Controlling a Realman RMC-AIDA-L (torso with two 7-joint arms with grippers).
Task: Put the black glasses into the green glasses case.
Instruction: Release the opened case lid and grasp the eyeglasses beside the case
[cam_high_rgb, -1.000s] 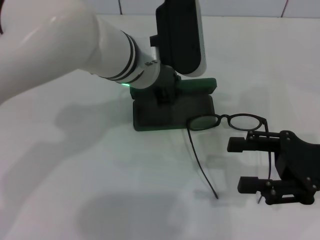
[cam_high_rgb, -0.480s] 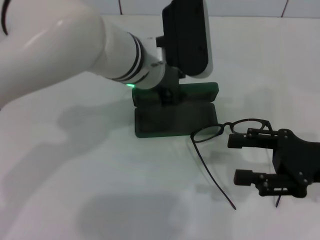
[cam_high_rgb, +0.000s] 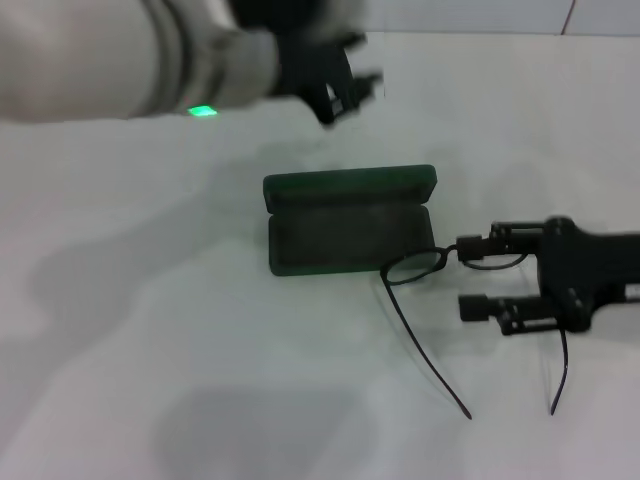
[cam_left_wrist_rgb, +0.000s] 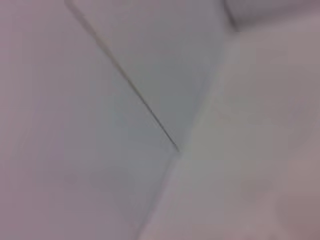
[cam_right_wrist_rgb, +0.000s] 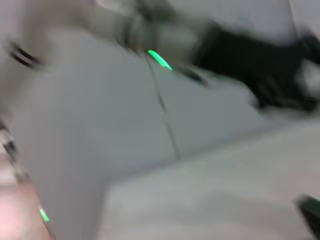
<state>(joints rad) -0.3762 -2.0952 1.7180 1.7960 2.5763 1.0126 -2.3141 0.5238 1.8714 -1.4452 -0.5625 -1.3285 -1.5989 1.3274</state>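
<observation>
Two right gripper (cam_high_rgb: 468, 277) fingers (cam_high_rgb: 478, 306) spread, well above black glasses (cam_high_rgb: 440, 262) at right lens, nothing clamped | glasses at 4 o'clock of open green glasses case (cam_high_rgb: 348, 220), left lens on its corner | light, fragile, slippery; grip bridge | left gripper (cam_high_rgb: 345, 90) at 12 o'clock, fingers blurred, state unclear | white tabletop (cam_high_rgb: 200, 380), tiled wall behind.

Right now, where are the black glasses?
In the head view, the black glasses sit right of centre on the white table, one lens by the open green glasses case, at the right hand.
</observation>
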